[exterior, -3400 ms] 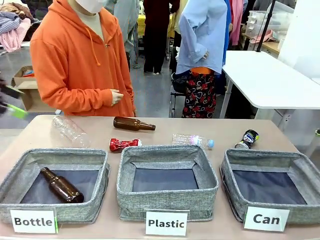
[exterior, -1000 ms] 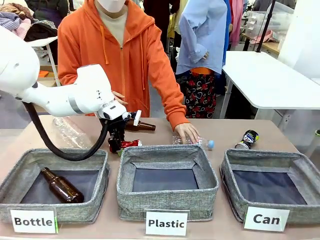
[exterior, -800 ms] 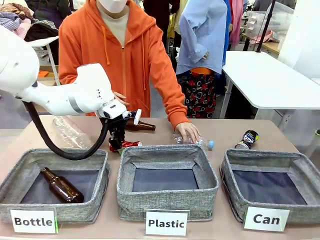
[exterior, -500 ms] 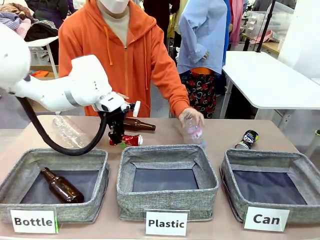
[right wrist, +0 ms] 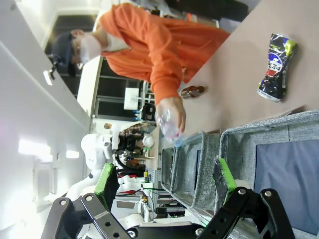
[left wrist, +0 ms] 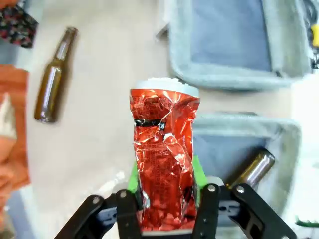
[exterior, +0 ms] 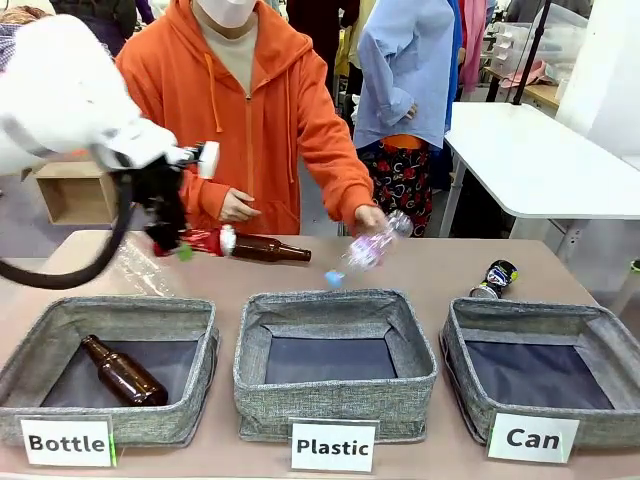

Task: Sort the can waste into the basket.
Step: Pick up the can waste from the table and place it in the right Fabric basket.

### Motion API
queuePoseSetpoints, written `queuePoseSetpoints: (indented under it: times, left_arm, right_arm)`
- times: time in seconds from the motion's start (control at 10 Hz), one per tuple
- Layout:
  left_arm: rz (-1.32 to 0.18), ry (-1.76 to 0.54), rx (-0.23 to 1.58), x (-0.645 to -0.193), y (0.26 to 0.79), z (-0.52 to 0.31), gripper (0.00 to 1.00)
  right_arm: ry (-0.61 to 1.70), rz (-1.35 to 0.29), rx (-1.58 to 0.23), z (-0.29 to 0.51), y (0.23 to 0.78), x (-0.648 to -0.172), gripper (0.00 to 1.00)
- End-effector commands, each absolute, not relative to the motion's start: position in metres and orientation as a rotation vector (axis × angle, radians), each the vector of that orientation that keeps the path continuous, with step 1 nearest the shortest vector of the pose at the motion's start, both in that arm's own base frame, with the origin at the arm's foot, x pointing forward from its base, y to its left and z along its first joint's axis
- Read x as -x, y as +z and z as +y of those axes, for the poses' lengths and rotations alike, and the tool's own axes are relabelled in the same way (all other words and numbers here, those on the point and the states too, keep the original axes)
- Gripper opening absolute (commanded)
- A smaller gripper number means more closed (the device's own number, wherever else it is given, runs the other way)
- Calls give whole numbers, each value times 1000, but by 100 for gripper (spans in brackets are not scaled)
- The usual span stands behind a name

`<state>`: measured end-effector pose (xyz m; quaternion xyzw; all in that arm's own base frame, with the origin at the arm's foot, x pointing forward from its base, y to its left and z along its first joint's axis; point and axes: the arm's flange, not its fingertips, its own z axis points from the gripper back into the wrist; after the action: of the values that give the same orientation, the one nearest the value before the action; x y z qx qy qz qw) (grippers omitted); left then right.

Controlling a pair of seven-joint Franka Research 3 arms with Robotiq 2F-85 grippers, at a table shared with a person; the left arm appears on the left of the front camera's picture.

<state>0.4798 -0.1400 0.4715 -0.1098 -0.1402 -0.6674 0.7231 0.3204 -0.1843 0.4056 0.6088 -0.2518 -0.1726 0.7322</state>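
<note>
Red can (left wrist: 164,129) clamped betw. left hand (left wrist: 166,175) pads (left wrist: 199,174), sticking past tips.

1. The left gripper (exterior: 183,247) is over the left part of the table (exterior: 430,262). It squeezes a crushed red can (exterior: 205,240).
2. A brown bottle (exterior: 268,248) lies on the table just beside that can.
3. The person in orange holds a clear bottle (exterior: 368,245) in one hand (exterior: 369,216), over the far edge of the "Plastic" basket (exterior: 335,395).
4. A dark can (exterior: 495,277) lies just behind the "Can" basket (exterior: 460,380).
5. Another brown bottle (exterior: 123,371) lies inside the "Bottle" basket (exterior: 160,425).
</note>
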Motion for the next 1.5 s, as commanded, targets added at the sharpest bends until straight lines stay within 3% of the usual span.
queuePoseSetpoints:
  times: [0.0,0.1,0.4,0.9,1.1,1.2,1.4]
  left_arm:
    - [-297,-1551,309,-430,476,-109,0]
    - [-337,-1612,387,-413,473,-112,0]
    - [-356,-1707,376,-402,472,-155,0]
    - [-376,-1598,441,-416,475,-144,0]
    - [-433,-1537,572,-426,477,-168,0]
    - [-605,-1394,733,-433,485,-209,0]
    - [-579,-1368,867,-433,498,-302,0]
  right_arm:
    - [-366,-581,-1349,-184,407,-322,100]
    - [-366,-581,-1349,-184,407,-322,100]
    - [-366,-581,-1349,-184,407,-322,100]
    - [-366,-581,-1349,-184,407,-322,100]
    - [-380,-554,-1339,-184,406,-320,100]
    - [-429,-642,-1361,-229,441,-302,100]
    - [-453,-581,-1342,-289,477,-258,100]
